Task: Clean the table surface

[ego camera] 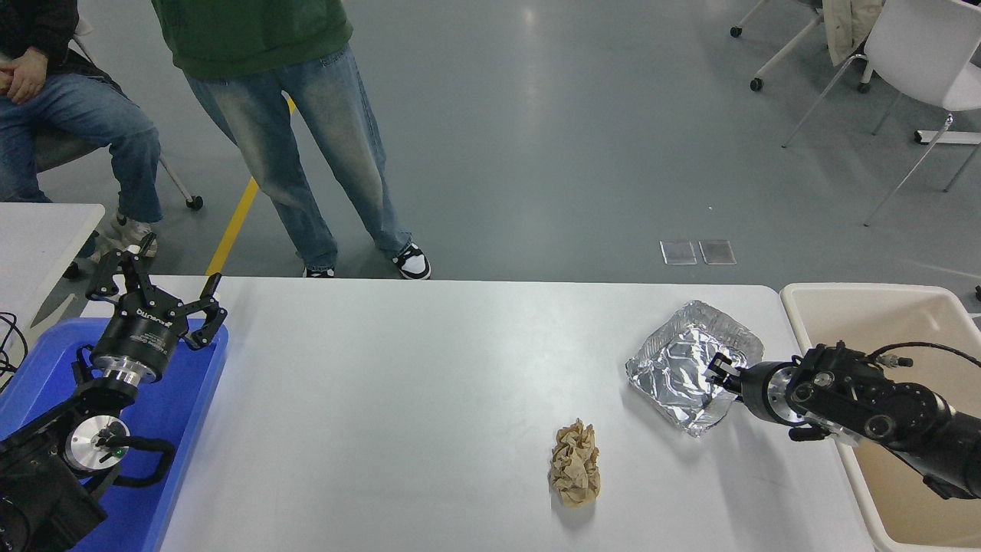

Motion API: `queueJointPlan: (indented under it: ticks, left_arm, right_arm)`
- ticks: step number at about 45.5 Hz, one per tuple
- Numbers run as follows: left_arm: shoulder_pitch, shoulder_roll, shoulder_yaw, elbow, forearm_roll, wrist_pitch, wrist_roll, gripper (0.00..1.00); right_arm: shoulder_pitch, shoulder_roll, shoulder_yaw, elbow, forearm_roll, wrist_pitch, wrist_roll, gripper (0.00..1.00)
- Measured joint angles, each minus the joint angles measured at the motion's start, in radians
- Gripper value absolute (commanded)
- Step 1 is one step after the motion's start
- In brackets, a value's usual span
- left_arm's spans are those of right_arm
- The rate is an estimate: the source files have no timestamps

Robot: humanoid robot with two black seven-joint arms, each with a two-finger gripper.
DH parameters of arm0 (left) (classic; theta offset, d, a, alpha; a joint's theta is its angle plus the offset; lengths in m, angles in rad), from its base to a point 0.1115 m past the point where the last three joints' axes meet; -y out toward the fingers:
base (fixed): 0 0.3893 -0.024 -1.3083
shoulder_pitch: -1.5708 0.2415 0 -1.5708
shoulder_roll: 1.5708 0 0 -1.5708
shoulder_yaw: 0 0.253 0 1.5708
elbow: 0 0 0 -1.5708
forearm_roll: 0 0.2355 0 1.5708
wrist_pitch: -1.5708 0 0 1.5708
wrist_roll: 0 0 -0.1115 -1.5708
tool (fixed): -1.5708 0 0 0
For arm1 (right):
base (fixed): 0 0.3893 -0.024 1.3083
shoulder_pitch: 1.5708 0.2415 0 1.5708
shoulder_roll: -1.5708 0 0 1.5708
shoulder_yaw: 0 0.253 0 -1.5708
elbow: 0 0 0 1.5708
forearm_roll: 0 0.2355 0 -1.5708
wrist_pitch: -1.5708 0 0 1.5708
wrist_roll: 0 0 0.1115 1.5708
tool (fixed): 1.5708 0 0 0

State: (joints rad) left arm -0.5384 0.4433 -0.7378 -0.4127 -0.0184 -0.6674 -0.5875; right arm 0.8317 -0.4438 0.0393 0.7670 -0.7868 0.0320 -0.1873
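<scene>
The white table surface (pixel 398 399) spans the middle of the head view. A crumpled silver foil tray (pixel 678 368) lies on it at the right. A crumpled brown paper ball (pixel 575 464) lies nearer the front, left of the foil tray. My right gripper (pixel 718 371) comes in from the right, low over the table. Its fingers are at the foil tray's right rim, and I cannot tell whether they touch it. My left gripper (pixel 157 295) is open and empty, parked at the lower left.
A blue plastic tray (pixel 191 406) lies under the left arm at the table's left end. A beige bin (pixel 858 295) stands off the table's right end. One person stands behind the table's left half and another sits beside a smaller white table (pixel 38 230).
</scene>
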Motion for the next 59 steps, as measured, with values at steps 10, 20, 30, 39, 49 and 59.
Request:
queueJointPlan:
  ticks: [10, 20, 30, 39, 49, 59]
  left_arm:
    - [0.000, 0.000, 0.000, 0.000, 0.000, 0.000, 0.000, 1.00]
    - [0.000, 0.000, 0.000, 0.000, 0.000, 0.000, 0.000, 1.00]
    - [0.000, 0.000, 0.000, 0.000, 0.000, 0.000, 0.000, 1.00]
    - [0.000, 0.000, 0.000, 0.000, 0.000, 0.000, 0.000, 1.00]
    - [0.000, 0.000, 0.000, 0.000, 0.000, 0.000, 0.000, 1.00]
    - [0.000, 0.000, 0.000, 0.000, 0.000, 0.000, 0.000, 1.00]
  right_arm:
    - [0.004, 0.001, -0.008, -0.004, 0.000, 0.002, 0.017, 0.00]
    - [0.013, 0.000, -0.030, -0.015, 0.000, 0.003, 0.027, 0.00]
    - [0.028, -0.004, -0.037, -0.013, 0.009, 0.007, 0.030, 0.00]
    - [0.045, -0.050, -0.029, 0.028, 0.015, 0.015, 0.032, 0.00]
    - [0.060, -0.144, -0.020, 0.126, 0.017, 0.019, 0.032, 0.00]
    - [0.066, -0.269, 0.005, 0.244, 0.018, 0.020, 0.033, 0.00]
